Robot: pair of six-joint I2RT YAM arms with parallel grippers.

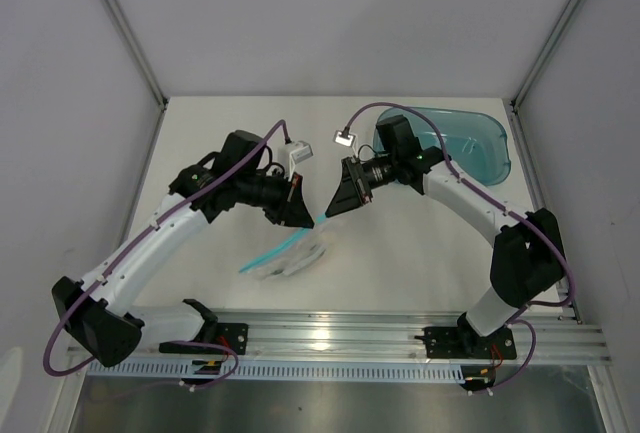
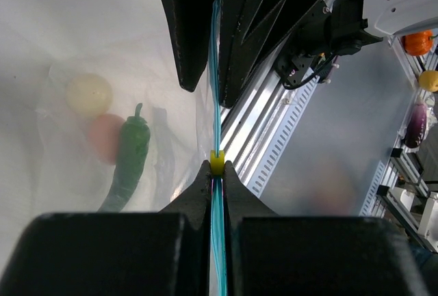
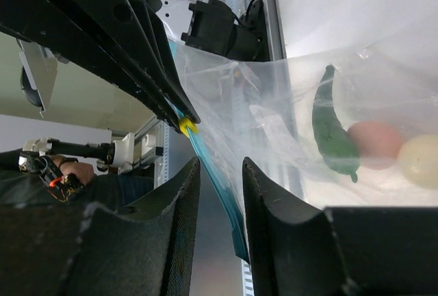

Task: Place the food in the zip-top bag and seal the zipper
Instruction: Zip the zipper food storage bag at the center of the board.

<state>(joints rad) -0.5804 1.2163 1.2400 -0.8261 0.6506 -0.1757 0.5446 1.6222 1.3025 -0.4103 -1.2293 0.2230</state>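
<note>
The clear zip-top bag (image 1: pixel 300 256) hangs between my two grippers above the table. All three food pieces are inside it: the green cucumber-like one (image 3: pixel 332 132), the peach-pink one (image 3: pixel 375 142) and the cream-white one (image 3: pixel 421 161). They also show in the left wrist view, with the green piece (image 2: pixel 130 156) beside the pink (image 2: pixel 104 135) and cream (image 2: pixel 89 94) ones. My left gripper (image 2: pixel 217 173) is shut on the light blue zipper (image 2: pixel 217 125), just behind a yellow slider (image 2: pixel 217 163). My right gripper (image 3: pixel 220 166) is open, with the zipper strip (image 3: pixel 222 197) running loose between its fingers.
A translucent teal tub (image 1: pixel 465 143) lies at the back right of the table. An aluminium rail (image 1: pixel 330 338) runs along the near edge by the arm bases. White walls close in the left, right and back.
</note>
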